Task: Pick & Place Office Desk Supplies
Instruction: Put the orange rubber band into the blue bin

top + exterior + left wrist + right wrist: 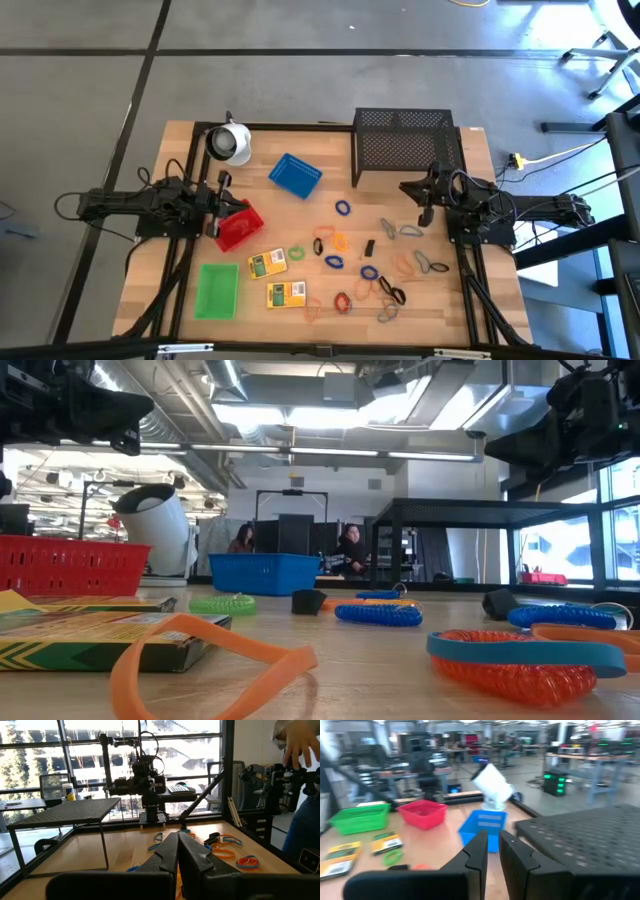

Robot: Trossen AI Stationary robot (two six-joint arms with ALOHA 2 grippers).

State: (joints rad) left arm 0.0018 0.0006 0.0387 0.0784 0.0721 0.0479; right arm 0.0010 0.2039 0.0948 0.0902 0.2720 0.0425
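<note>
Wooden tabletop (440,300) holds scattered coloured loops (343,208) — left gripper (222,203) pressed together, right gripper slightly open, both empty. I'd spread one wide, descend square over a single loop.

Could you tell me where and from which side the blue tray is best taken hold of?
The blue tray lies open side up on the table, clear of the other supplies, between the white round object and the wire-mesh rack. It is probably best pinched from straight above on one thin upright wall, one finger inside and one outside. A long wall's middle should keep it level.
</note>
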